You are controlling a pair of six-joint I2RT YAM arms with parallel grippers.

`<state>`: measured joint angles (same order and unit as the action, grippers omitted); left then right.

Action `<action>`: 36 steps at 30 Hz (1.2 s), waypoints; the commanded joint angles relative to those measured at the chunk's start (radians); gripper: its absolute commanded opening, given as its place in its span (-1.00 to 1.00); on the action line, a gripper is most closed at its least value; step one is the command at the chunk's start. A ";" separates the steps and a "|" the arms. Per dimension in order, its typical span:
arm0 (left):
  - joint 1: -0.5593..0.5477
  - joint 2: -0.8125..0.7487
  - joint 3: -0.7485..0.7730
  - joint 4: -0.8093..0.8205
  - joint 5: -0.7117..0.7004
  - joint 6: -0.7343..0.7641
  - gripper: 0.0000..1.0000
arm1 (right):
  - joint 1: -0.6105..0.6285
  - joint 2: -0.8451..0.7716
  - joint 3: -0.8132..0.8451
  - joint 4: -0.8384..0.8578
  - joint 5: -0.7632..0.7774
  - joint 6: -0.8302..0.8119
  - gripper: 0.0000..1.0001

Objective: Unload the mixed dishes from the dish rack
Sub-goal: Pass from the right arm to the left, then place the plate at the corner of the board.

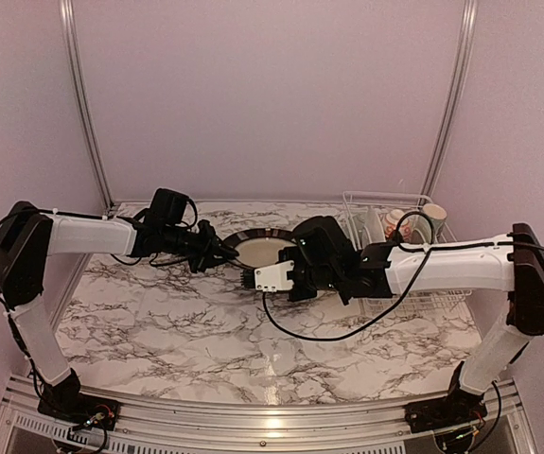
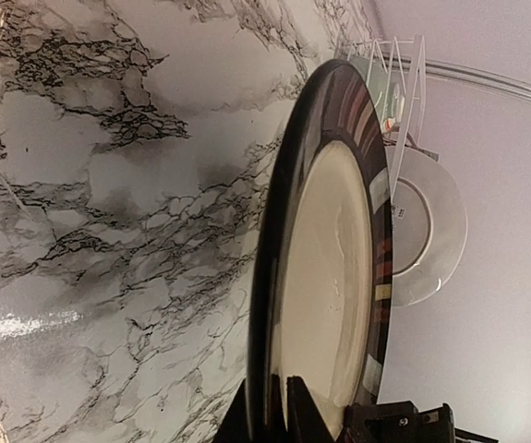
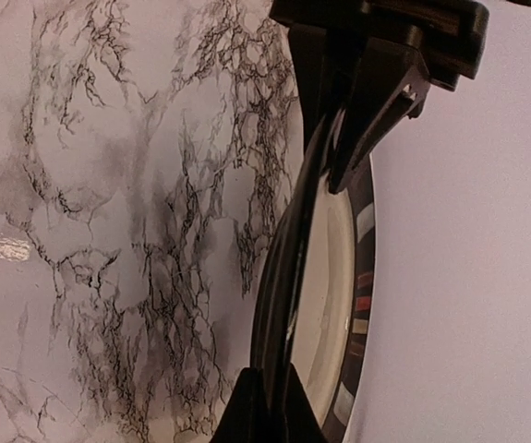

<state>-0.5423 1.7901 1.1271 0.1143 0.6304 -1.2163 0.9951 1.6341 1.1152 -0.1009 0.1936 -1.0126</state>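
The black-rimmed plate with a cream centre hangs on edge above the marble table, left of the dish rack. My left gripper is shut on its left rim, with its fingers either side of the rim in the left wrist view. My right gripper is shut on its right rim, as the right wrist view shows. A cream mug and a small patterned bowl stand in the rack. A pale green plate stands upright there. The dark red plate is out of view.
The white wire rack stands at the table's back right corner against the wall. The marble table spreads below and in front of the held plate. Metal frame posts rise at the back corners.
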 commanded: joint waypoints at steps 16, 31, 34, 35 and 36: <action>0.042 -0.059 0.025 0.104 -0.136 0.051 -1.00 | 0.008 -0.067 -0.022 0.142 0.014 0.123 0.78; 0.171 -0.134 -0.041 0.070 -0.221 0.166 -1.00 | -0.110 -0.170 -0.063 0.189 -0.104 0.661 0.97; 0.202 -0.169 -0.095 0.083 -0.229 0.192 -1.00 | -0.142 -0.202 -0.050 0.221 -0.140 0.837 0.97; 0.213 -0.180 -0.116 0.097 -0.228 0.195 -1.00 | -0.152 -0.207 -0.032 0.216 -0.147 0.905 0.97; 0.226 -0.191 -0.139 0.122 -0.221 0.197 -1.00 | -0.162 -0.205 -0.009 0.199 -0.164 0.949 0.97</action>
<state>-0.3569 1.7016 1.0378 0.0937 0.3820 -1.0637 0.8631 1.4731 1.0317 0.0624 0.1020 -0.3641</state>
